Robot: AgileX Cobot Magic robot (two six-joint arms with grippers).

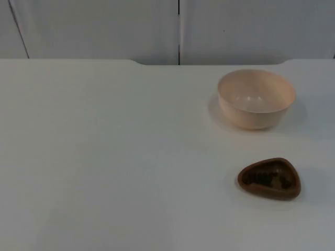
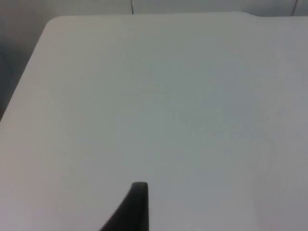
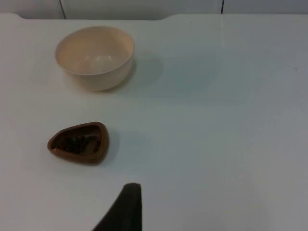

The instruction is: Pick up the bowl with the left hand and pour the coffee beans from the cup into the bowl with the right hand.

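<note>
Nearest me sits the cup (image 1: pixel 269 178), small, brown and rounded-triangular, dark beans inside, on the white table (image 1: pixel 104 157). Beyond it stands the larger cream bowl (image 1: pixel 256 98), upright, well apart from the cup. I judge the risk to be the left gripper (image 2: pixel 137 207) reaching across and knocking the cup. Both grippers hang above bare table, left and right (image 3: pixel 126 207), holding nothing; I cannot tell their opening.
</note>
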